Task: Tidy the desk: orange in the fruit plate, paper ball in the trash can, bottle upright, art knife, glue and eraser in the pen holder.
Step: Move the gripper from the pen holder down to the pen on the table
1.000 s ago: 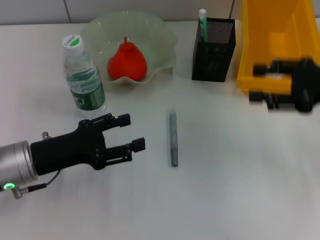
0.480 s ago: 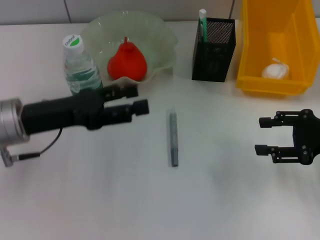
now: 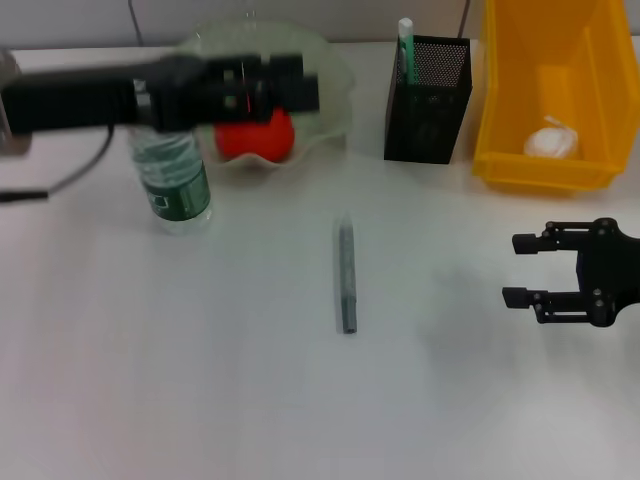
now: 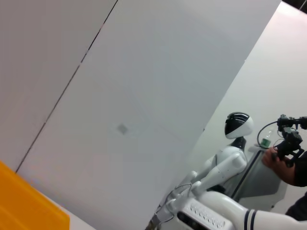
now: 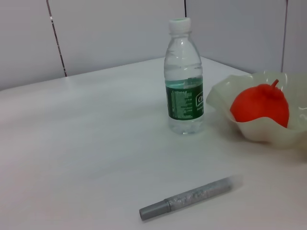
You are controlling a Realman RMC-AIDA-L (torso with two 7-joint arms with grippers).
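Here the right gripper (image 3: 522, 270) hovers low over bare desk (image 3: 200, 400) with its fingers spread and nothing between them, open room on all sides. The art knife (image 3: 346, 276) lies flat, well apart to its left. The left gripper (image 3: 300, 85) is raised across the fruit plate (image 3: 330, 75) and orange (image 3: 262, 138); whether it is clenched cannot be told. The bottle (image 3: 172, 175) stands upright beside the plate. The glue (image 3: 406, 45) stands in the pen holder (image 3: 428, 98); the paper ball (image 3: 552, 140) rests in the trash can (image 3: 545, 60). The right wrist view shows the bottle's cap (image 5: 179, 25), hidden from the head.
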